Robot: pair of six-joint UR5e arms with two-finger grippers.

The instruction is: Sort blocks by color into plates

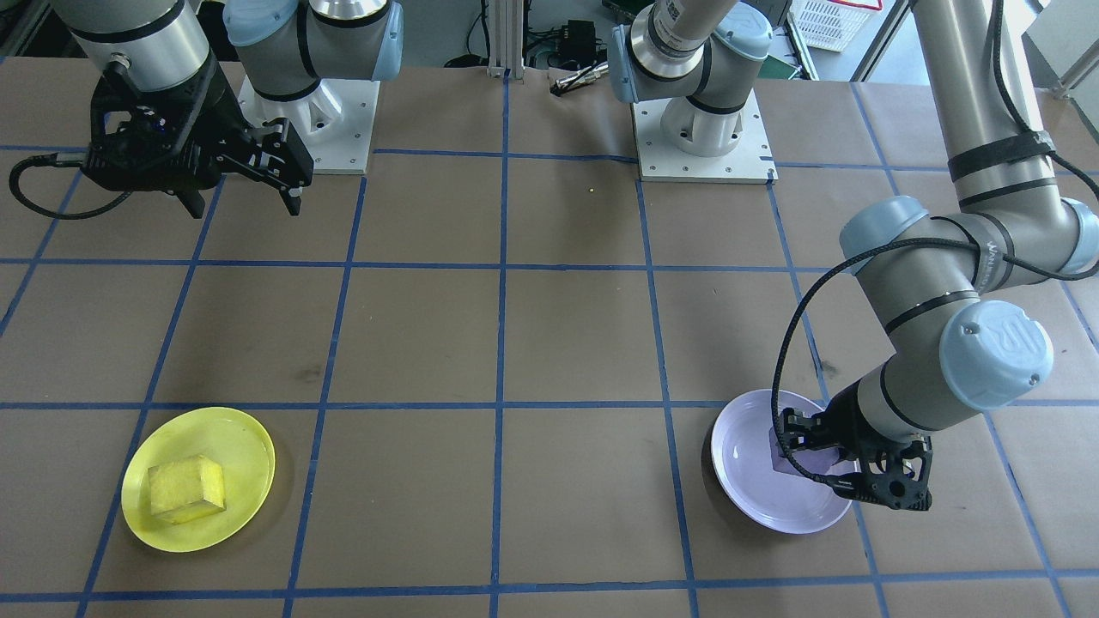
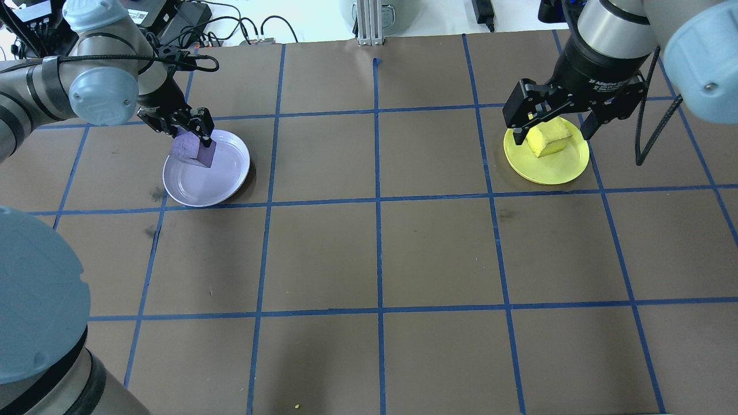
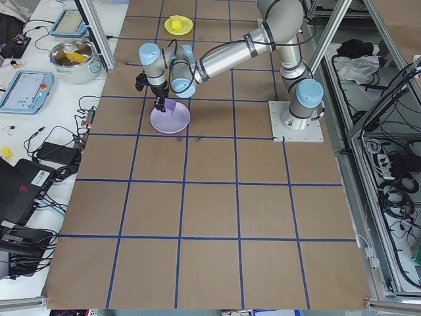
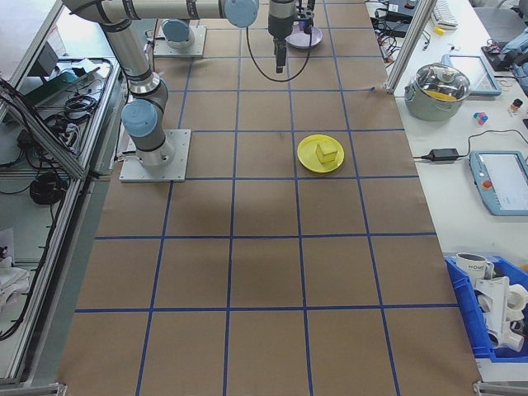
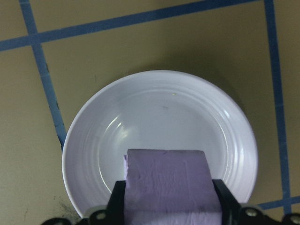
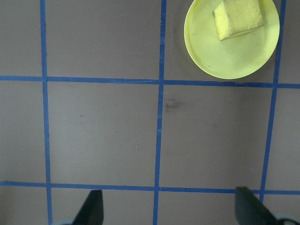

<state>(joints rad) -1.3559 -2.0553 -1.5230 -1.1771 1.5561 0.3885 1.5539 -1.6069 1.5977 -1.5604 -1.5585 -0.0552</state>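
My left gripper (image 2: 196, 141) is opening to let go of the purple block (image 2: 193, 148) above the lavender plate (image 2: 222, 178). In the left wrist view the purple block (image 5: 168, 180) sits between both fingers (image 5: 117, 201), over the plate (image 5: 159, 108). The yellow block (image 1: 185, 489) lies in the yellow plate (image 1: 240, 438). Raised high and well back from that plate, my right gripper (image 1: 245, 206) is open and holds nothing. Its wrist view shows the spread fingertips (image 6: 91, 206) and the yellow block (image 6: 238, 18) far off.
Brown paper with a blue tape grid (image 2: 377, 199) covers the table. The two arm bases (image 1: 704, 146) stand at the robot's edge. Side benches hold a steel pot (image 4: 441, 87), tablets and a blue bin (image 4: 495, 313).
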